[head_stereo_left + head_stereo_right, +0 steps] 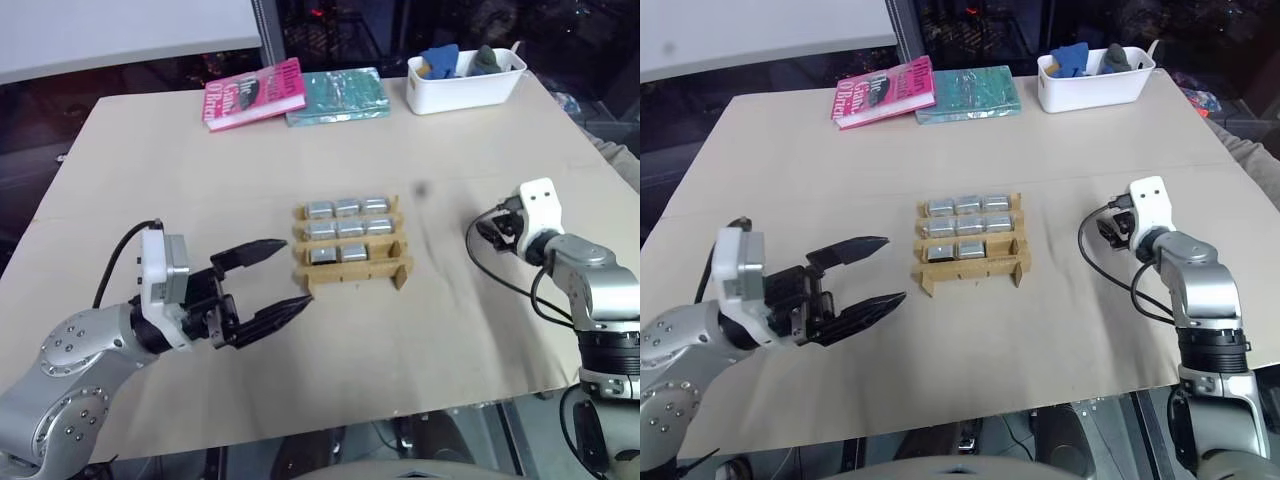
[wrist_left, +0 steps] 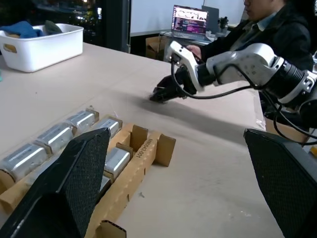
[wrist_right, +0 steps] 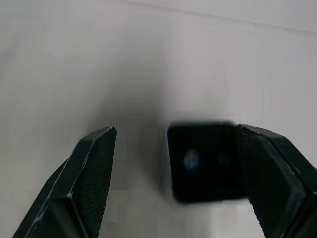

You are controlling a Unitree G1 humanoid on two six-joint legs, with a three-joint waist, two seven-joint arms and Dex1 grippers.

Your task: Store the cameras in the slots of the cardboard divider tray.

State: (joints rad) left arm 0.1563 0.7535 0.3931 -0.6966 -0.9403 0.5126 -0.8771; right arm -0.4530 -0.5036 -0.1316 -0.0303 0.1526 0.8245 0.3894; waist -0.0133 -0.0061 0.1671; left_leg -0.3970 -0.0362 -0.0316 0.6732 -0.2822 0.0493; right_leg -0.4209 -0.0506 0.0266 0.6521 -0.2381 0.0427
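Now left hand point(image 1: 268, 280) spread; right hand point(image 3: 173, 163) spread around camera point(image 3: 205, 161).

cameras point(image 1: 347, 230) in cardboard divider tray point(image 1: 352, 272), table point(image 1: 200, 180) centre

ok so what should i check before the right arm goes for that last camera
1. Free slot in the tray: ok, the right-hand slot of the row nearest the robot is empty.
2. Cameras in the tray: ok, eight sit in their slots.
3. Last camera lined up with the right gripper: ok, it lies between the jaws, against one of them.
4. Grip on it: not ok, the jaws stand open with a gap on the other side.
5. Left gripper out of the way: ok, open and off to the tray's left, not touching it.
6. Camera flat on the table: cannot tell.
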